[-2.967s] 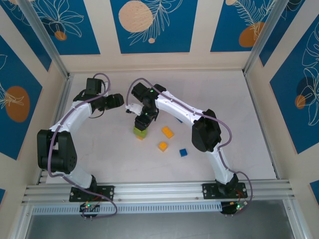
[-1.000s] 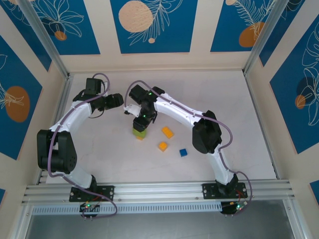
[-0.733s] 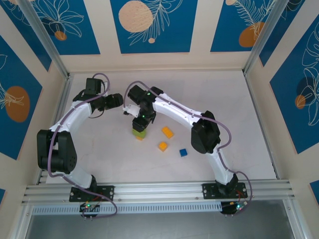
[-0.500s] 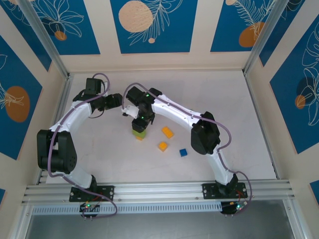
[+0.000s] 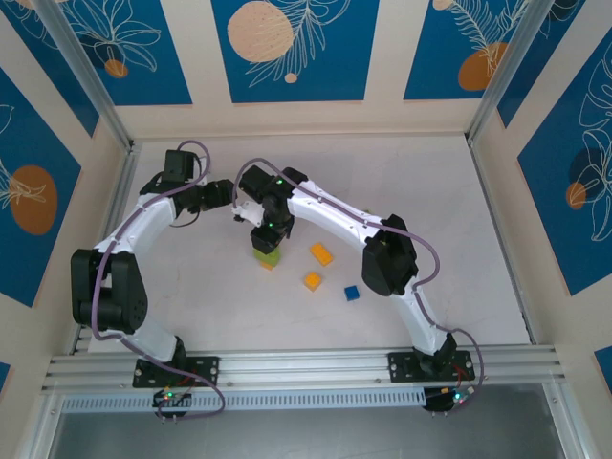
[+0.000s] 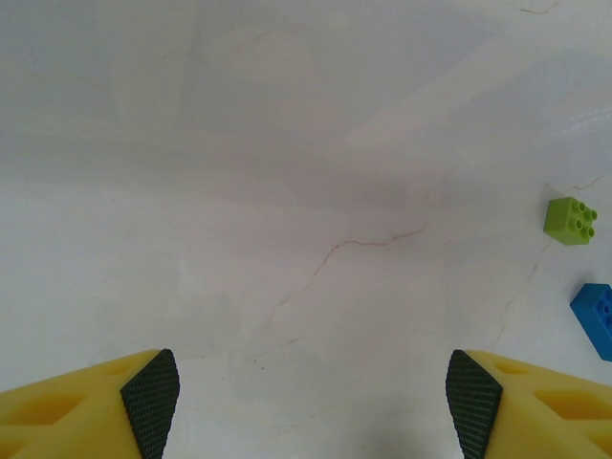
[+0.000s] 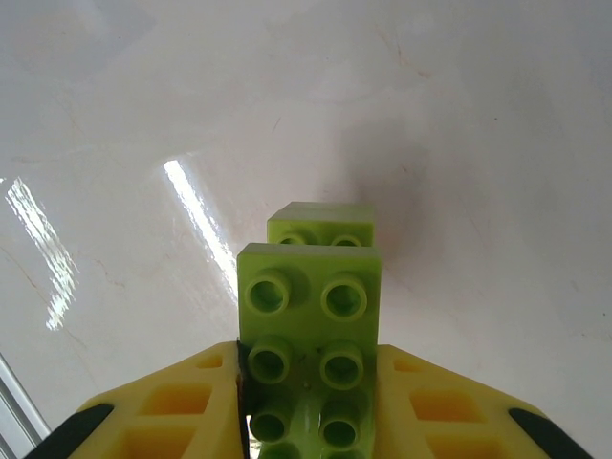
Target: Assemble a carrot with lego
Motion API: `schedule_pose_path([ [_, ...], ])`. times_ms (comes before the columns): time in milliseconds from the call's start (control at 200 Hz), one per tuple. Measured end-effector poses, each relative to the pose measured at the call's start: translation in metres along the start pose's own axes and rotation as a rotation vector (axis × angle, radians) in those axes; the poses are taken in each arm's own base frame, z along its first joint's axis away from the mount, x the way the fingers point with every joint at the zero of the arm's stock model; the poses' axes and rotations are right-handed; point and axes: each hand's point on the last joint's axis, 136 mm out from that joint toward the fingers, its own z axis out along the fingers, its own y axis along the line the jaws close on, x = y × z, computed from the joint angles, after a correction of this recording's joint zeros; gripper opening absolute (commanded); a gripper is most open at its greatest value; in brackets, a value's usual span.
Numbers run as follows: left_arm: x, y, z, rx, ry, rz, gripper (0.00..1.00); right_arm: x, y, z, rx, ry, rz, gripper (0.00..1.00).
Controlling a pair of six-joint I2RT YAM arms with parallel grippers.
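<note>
The right arm (image 5: 335, 215) reaches from its base leftward across the bench (image 5: 459, 220), its wrist bent down over the lime green stack (image 5: 269, 254). The right fingers (image 7: 182, 406) are clamped on a long lime green brick (image 7: 308, 325), with a second lime brick (image 7: 320, 225) just beyond and beneath it. The left arm (image 5: 143, 220) is folded. The left fingers (image 6: 148, 397) stand apart over bare bench and hold nothing, with a small lime brick (image 6: 571, 220) and a blue brick (image 6: 595, 316) off to one side. Over three seconds the right wrist has crept left, while the stack has stayed put.
</note>
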Motion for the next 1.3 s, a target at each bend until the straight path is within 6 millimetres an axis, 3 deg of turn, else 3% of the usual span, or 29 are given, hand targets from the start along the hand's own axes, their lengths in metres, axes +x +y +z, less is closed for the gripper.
schedule_pose_path([
  [1300,0.0008,-0.0017,0.0001,0.01,0.004,0.0,0.76,0.0003,0.0026,-0.0021,-0.015,-0.015,-0.019,0.34],
])
